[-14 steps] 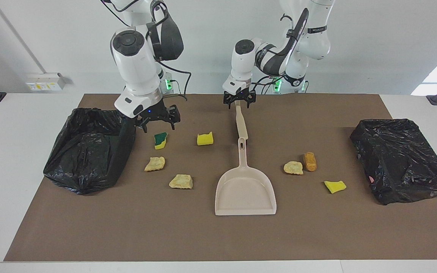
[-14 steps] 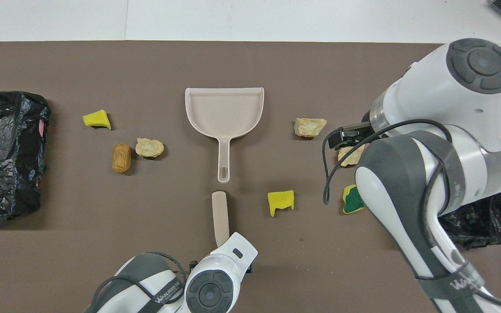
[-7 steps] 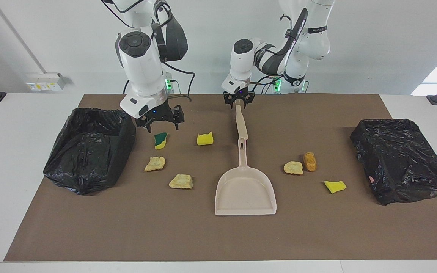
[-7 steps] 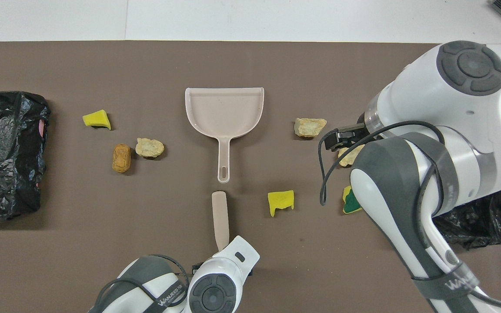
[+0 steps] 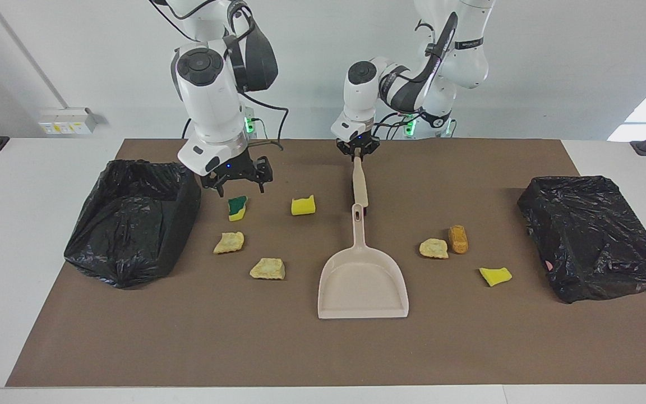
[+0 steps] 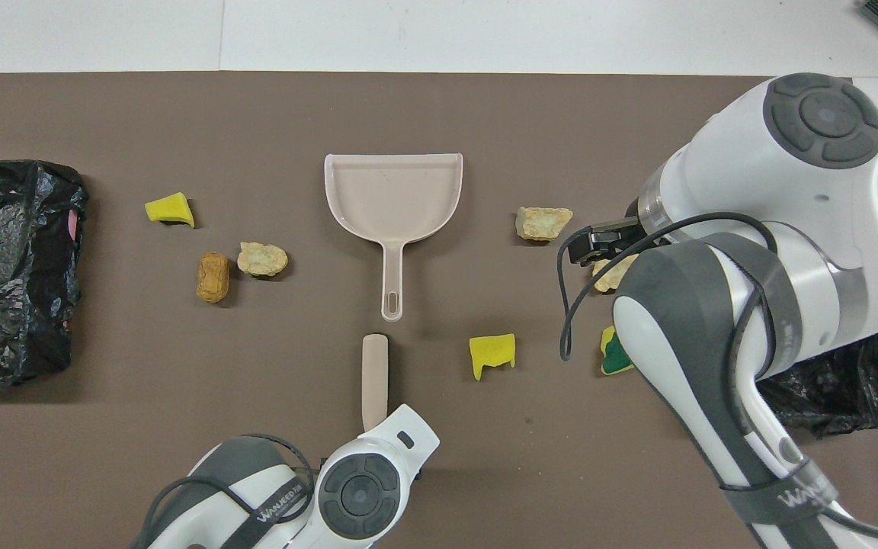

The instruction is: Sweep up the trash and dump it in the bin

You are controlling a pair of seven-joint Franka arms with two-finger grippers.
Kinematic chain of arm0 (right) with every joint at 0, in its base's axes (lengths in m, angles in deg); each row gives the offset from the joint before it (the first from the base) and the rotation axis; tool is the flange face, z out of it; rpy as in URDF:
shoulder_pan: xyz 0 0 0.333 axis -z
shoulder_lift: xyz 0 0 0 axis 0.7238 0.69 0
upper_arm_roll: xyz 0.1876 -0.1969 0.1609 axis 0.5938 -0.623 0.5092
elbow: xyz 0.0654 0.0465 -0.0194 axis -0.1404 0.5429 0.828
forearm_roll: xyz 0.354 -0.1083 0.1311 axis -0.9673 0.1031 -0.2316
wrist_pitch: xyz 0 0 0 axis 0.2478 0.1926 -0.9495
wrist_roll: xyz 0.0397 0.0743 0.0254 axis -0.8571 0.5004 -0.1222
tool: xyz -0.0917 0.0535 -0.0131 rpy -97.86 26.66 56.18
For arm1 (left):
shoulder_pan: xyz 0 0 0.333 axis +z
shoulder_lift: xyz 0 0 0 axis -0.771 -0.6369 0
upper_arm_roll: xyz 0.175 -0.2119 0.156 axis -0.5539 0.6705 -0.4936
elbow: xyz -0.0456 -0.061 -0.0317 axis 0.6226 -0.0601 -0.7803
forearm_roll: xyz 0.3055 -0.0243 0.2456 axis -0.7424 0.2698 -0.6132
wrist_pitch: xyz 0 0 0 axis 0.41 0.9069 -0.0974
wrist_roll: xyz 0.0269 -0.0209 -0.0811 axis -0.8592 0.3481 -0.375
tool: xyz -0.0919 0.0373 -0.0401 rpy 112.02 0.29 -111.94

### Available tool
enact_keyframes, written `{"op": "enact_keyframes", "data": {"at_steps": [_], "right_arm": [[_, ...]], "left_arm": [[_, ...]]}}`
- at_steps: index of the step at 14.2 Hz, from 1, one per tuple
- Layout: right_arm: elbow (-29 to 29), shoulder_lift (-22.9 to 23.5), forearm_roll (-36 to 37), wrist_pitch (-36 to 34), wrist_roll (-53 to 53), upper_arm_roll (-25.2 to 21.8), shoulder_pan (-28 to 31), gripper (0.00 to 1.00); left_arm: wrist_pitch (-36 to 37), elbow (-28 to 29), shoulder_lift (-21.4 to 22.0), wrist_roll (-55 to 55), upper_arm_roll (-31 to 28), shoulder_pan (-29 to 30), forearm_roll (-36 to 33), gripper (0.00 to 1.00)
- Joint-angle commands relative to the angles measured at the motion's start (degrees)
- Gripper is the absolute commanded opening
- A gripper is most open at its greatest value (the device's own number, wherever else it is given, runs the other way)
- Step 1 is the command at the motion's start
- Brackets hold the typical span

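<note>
Several small sponge chunks of trash lie on the brown mat: a green-and-yellow one [image 5: 237, 207], a yellow one [image 5: 303, 206] and two beige ones [image 5: 229, 242] [image 5: 268, 269] toward the right arm's end. Toward the left arm's end lie a beige one [image 5: 433, 248], an orange-brown one [image 5: 458, 239] and a yellow one [image 5: 495, 275]. My left gripper [image 5: 358, 150] is shut on the end of the beige brush handle [image 5: 360, 182] [image 6: 374, 374]. My right gripper [image 5: 237, 175] hangs open high over the two beige chunks. A black-lined bin [image 5: 132, 219] stands beside it.
The beige dustpan [image 5: 362, 280] [image 6: 393, 198] lies mid-mat, its handle pointing at the brush handle's tip. A second black-lined bin [image 5: 592, 235] sits at the left arm's end. The right arm's bulk hides part of the chunks in the overhead view.
My left gripper has closed on the brush handle, and the handle has swung slightly. The right gripper shifted a little, high over the two beige chunks, then held still.
</note>
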Motion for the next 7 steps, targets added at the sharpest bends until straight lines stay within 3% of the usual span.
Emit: {"op": "enact_keyframes", "data": {"at_steps": [1,3,7], "right_arm": [[1.19,0.11,-1.16,2.84,0.7,0.23,0.04,1.0],[1.01,0.54,-1.25,4.16,3.23,0.14,-1.97,1.0],[1.63,2.74,-1.34,11.35,6.77,0.23,-5.4,1.0]], "left_arm": [[5.69,-3.03,1.91,4.54,-0.14,4.27,0.29,0.0],[9.02,-3.83,5.33,6.83,-0.4,6.3,0.29,0.0],[23.59,-6.1,15.18,15.08,-1.01,13.5,0.38,0.0]]}}
